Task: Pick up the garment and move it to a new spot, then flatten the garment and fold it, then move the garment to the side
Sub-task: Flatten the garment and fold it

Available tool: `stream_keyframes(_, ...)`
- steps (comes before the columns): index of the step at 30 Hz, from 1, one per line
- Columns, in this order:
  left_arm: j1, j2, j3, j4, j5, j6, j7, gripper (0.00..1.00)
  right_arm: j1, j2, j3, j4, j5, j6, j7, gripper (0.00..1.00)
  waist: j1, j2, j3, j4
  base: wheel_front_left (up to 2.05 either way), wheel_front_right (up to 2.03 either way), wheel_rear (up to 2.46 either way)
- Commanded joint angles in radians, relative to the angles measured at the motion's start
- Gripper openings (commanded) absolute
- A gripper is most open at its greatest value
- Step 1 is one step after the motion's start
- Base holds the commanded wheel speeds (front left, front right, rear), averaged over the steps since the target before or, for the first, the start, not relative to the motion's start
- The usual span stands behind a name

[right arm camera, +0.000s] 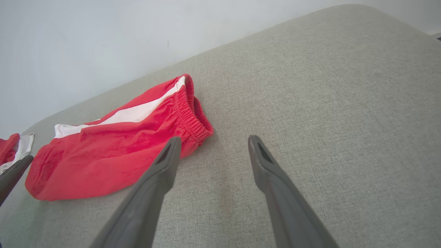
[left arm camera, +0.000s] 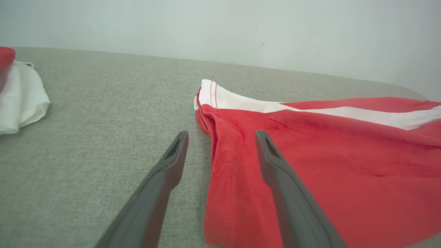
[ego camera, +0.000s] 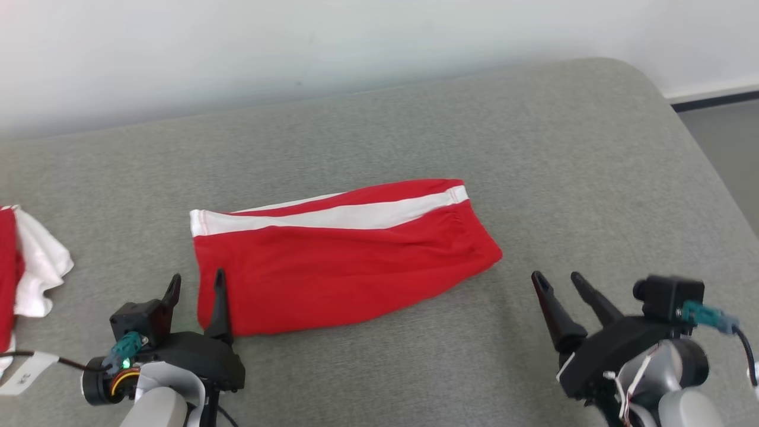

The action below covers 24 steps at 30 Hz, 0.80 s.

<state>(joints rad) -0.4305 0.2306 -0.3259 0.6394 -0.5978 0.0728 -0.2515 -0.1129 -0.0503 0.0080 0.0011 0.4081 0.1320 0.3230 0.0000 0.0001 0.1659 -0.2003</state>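
the red shorts point(ego camera: 344, 267) with a white stripe lie folded flat at the middle of the grey cushion point(ego camera: 533, 148). the left gripper point(ego camera: 197, 292) is at their left edge, fingers wide, one finger over the red fabric, gripping nothing. the right gripper point(ego camera: 557, 279) is near the waistband end, fingers wide over the cushion. a second cloth point(ego camera: 35, 267), red and white, lies far left.

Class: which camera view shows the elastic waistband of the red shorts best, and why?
The right wrist view: the waistband is close, its gathered elastic clear. The head view gives it as faint puckering at the shorts' right end. The left wrist view faces the opposite, hemmed end.
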Motion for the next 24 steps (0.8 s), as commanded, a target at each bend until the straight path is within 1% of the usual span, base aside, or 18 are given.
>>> stream_keyframes(1, 0.023, -0.002, 0.000, -0.033, 0.028, -0.004, -0.013, 1.00, -0.023, 0.000, -0.014, -0.001, -0.028, -0.002, 0.036, 1.00, 0.0000, -0.0001, -0.010, 0.030, 0.00, 0.00, 0.00)
stream_keyframes(2, 0.032, -0.002, 0.010, -0.059, 0.042, -0.006, -0.013, 1.00, -0.035, 0.000, -0.020, -0.003, -0.040, -0.002, 0.062, 1.00, 0.0000, -0.0001, -0.011, 0.040, 0.00, 0.00, 0.00)
stream_keyframes(7, 0.141, -0.025, 0.092, -0.307, 0.159, -0.018, -0.014, 1.00, -0.114, 0.001, -0.081, -0.005, -0.083, -0.002, 0.210, 1.00, 0.0000, -0.0001, -0.011, 0.098, 0.00, 0.00, 0.00)
stream_keyframes(11, 0.231, -0.046, 0.126, -0.434, 0.231, -0.057, -0.014, 1.00, -0.187, -0.001, -0.126, 0.023, -0.124, -0.002, 0.342, 1.00, 0.0000, -0.0001, -0.010, 0.145, 0.00, 0.00, 0.00)
stream_keyframes(15, 0.295, -0.072, 0.139, -0.505, 0.274, -0.097, -0.014, 1.00, -0.258, 0.000, -0.183, 0.079, -0.182, -0.002, 0.483, 1.00, 0.0000, -0.0001, -0.008, 0.191, 0.00, 0.00, 0.00)
stream_keyframes(17, 0.311, -0.082, 0.143, -0.532, 0.291, -0.111, -0.014, 1.00, -0.304, -0.001, -0.209, 0.102, -0.210, -0.002, 0.547, 1.00, 0.0000, -0.0001, -0.002, 0.211, 0.00, 0.00, 0.00)
stream_keyframes(20, 0.332, -0.095, 0.147, -0.571, 0.326, -0.122, -0.014, 1.00, -0.356, 0.000, -0.234, 0.134, -0.243, -0.002, 0.638, 1.00, 0.0000, -0.0001, 0.007, 0.236, 0.00, 0.00, 0.00)
stream_keyframes(24, 0.348, -0.096, 0.141, -0.598, 0.368, -0.128, -0.014, 1.00, -0.411, 0.000, -0.240, 0.156, -0.312, -0.002, 0.725, 1.00, 0.0000, -0.0001, 0.027, 0.263, 0.00, 0.00, 0.00)
